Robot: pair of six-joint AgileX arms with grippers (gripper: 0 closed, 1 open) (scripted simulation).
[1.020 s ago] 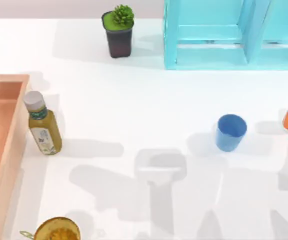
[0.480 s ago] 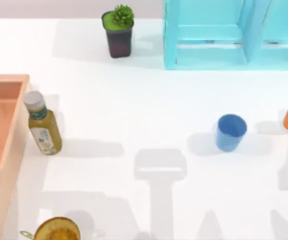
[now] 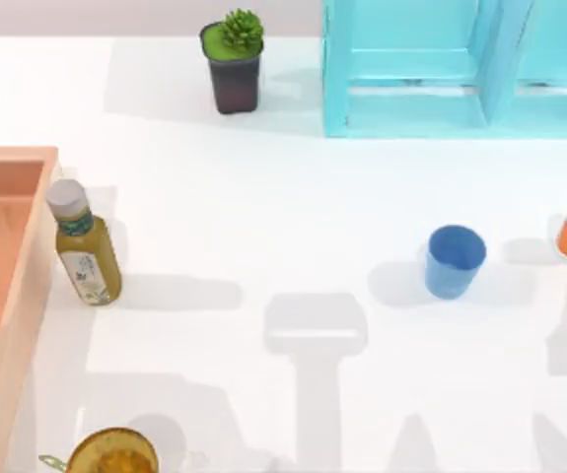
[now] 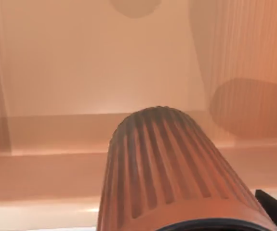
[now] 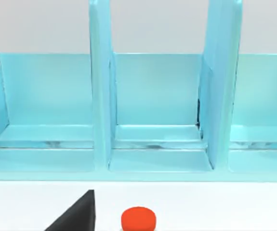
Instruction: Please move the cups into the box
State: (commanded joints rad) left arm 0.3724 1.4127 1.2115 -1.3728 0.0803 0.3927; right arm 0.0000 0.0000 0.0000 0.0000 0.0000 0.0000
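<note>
Looking down from the top, the blue cup (image 3: 454, 260) stands upright on the table's right half, well apart from the box (image 3: 29, 296) at the left edge, so I judge the right arm the nearer one for it. From the left wrist, the ribbed brown cup (image 4: 172, 178) hangs over the box floor (image 4: 95, 57), apparently held, though I cannot tell the grip. From the right wrist, a dark fingertip (image 5: 78, 214) shows before the shelf (image 5: 152, 120), opening unclear
</note>
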